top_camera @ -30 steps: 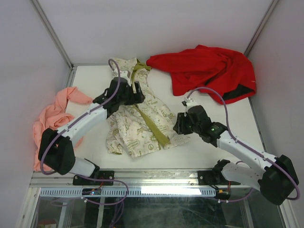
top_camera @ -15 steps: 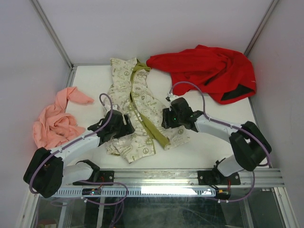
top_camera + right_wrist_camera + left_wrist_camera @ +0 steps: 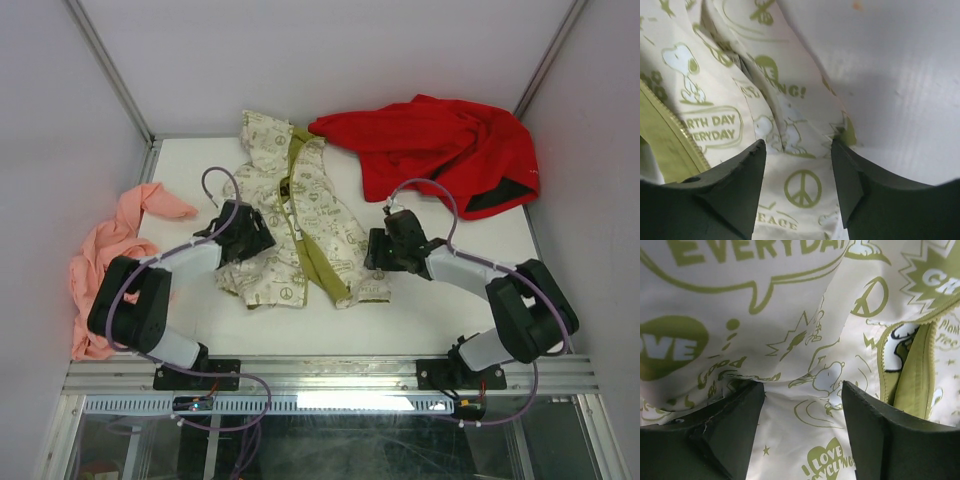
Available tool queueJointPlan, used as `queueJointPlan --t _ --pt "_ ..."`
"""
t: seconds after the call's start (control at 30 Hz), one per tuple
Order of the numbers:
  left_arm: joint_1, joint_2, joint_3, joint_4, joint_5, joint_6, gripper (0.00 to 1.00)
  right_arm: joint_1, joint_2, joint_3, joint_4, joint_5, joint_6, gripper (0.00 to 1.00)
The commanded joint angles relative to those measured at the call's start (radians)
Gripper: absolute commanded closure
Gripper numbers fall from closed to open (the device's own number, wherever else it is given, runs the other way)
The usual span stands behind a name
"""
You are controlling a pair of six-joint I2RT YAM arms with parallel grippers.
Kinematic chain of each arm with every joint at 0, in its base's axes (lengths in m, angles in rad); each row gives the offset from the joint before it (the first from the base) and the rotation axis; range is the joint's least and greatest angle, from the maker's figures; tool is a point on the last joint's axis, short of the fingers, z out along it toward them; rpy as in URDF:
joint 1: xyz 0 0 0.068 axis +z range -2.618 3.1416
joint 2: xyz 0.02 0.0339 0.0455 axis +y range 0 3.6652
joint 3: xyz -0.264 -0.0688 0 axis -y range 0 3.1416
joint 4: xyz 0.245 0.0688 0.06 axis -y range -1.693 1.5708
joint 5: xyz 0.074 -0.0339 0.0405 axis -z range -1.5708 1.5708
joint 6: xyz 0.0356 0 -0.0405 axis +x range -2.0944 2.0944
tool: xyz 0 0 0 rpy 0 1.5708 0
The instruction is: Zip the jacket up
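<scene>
The jacket (image 3: 322,212), cream-white with olive-green print, lies spread on the white table (image 3: 420,315), its front open along an olive lining strip (image 3: 312,250). My left gripper (image 3: 256,234) rests low on the jacket's left panel. In the left wrist view it (image 3: 802,412) is open, printed fabric (image 3: 790,340) lies between the fingers, and the zipper edge (image 3: 925,365) runs at the right. My right gripper (image 3: 378,250) sits at the jacket's right edge. In the right wrist view it (image 3: 797,167) is open over fabric with a peace sign (image 3: 802,187).
A plain red garment (image 3: 430,145) lies at the back right, touching the jacket's hood area. A salmon-pink garment (image 3: 115,255) is bunched at the left edge. Bare table (image 3: 895,75) shows just right of the jacket.
The jacket now lies flatter and wider, with its top further back. My left gripper has moved from the jacket's top down to its left panel. My right gripper has lowered at the right edge.
</scene>
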Motion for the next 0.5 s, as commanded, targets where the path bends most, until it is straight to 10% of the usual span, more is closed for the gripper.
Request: queueJointPlan --t 0.0,0.47 --pt "0.014 0.185 0.15 0.073 -0.03 0.108 0.34 -0.024 -0.111 -0.082 -0.081 0.118 0.049 0.41" --pt "-0.108 -0.081 0.074 -0.047 -0.051 0.131 0.29 0.117 -0.366 -0.044 -0.139 0.042 0.011 0.37"
